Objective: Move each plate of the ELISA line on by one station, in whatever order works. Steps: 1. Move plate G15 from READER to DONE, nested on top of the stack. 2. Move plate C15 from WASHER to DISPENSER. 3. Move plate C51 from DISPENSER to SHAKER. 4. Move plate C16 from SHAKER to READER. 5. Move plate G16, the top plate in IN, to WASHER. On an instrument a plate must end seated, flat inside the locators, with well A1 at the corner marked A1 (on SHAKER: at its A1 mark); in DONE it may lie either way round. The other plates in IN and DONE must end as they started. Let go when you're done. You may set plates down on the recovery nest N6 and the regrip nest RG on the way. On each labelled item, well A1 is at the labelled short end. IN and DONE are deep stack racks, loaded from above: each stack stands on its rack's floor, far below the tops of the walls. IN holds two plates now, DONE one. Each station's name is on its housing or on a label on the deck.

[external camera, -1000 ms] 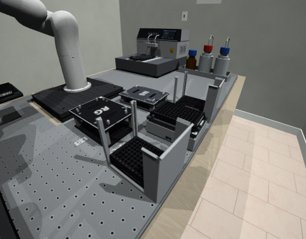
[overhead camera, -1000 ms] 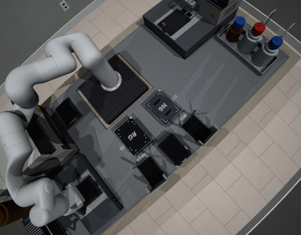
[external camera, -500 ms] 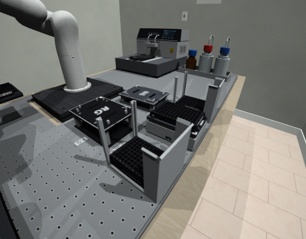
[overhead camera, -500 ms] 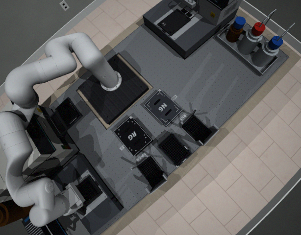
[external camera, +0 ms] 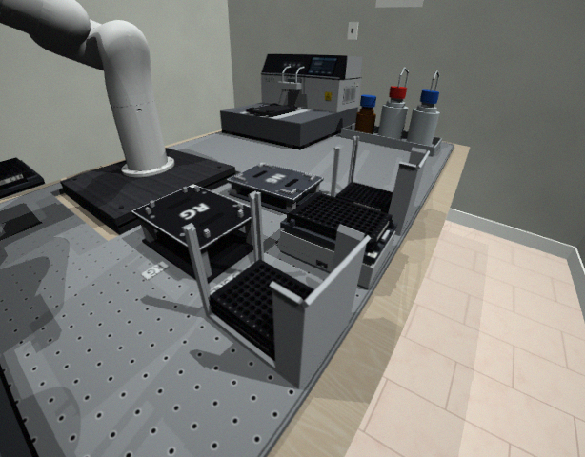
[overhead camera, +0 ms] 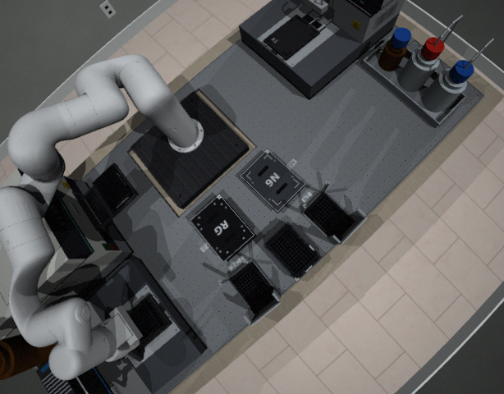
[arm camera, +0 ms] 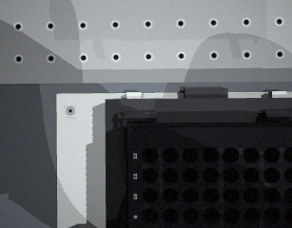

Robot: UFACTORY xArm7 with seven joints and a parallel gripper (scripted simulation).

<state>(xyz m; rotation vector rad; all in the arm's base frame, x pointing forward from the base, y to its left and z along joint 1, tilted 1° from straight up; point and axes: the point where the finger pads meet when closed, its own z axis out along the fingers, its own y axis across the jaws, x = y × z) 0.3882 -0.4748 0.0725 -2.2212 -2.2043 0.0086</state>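
My gripper (overhead camera: 135, 324) is at the front left corner of the deck, over an instrument with a white platform (arm camera: 79, 157). It is shut on a black well plate (overhead camera: 150, 315), held by its sides. In the wrist view the plate (arm camera: 203, 171) fills the lower right, with row numbers along its left edge; my fingers are out of frame and the plate's label is not readable. Another black plate (overhead camera: 291, 249) sits on the instrument between the two stack racks. One lies on the far instrument (overhead camera: 291, 35), and one on the left instrument's tray (overhead camera: 112, 188).
Two deep stack racks (overhead camera: 328, 213) (overhead camera: 254, 288) stand along the front edge, each with a black plate on top. Nests N6 (overhead camera: 272, 180) and RG (overhead camera: 222, 229) are empty. Bottles (overhead camera: 430, 63) stand at the far right. My arm base (overhead camera: 185, 139) is behind RG.
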